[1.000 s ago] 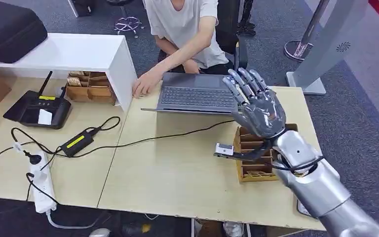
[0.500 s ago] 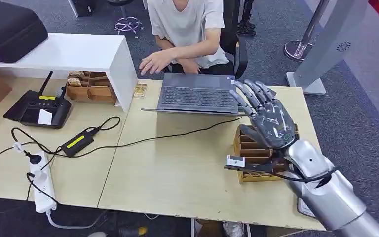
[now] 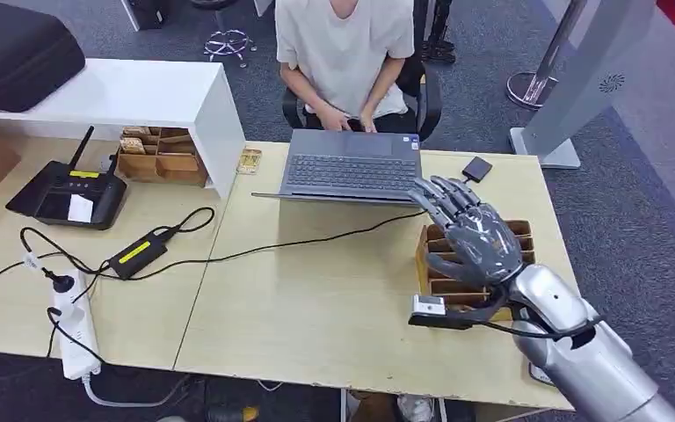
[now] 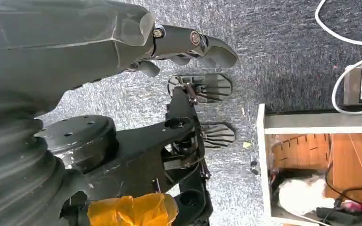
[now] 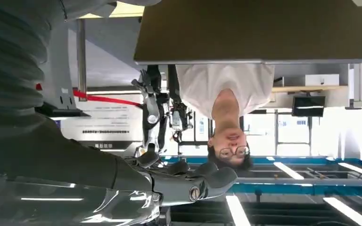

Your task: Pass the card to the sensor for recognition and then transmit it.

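Fig.: Right hand (image 3: 475, 242), fingers spread and holding nothing, hovers over the card box (image 3: 520, 230). The cards are too small to pick out. Left hand (image 4: 188, 44) hangs over floor; grip can't be told. Step 1, card pickup, already done, and card passed on; next calls for drawing hand back. Beyond box: laptop (image 3: 352, 167). Vs. 1 s ago: hand lower, nearer the box; person's (image 3: 344, 48) arm withdrawn.

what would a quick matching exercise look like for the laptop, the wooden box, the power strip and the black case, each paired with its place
Things:
1. laptop
2. wooden box
3. power strip
4. black case

Places:
A. near table edge, far left
B. under the right hand
C. on the white shelf, far left corner
D. in front of the seated person

Pairs: 1-D, 2-B, 3-A, 4-C
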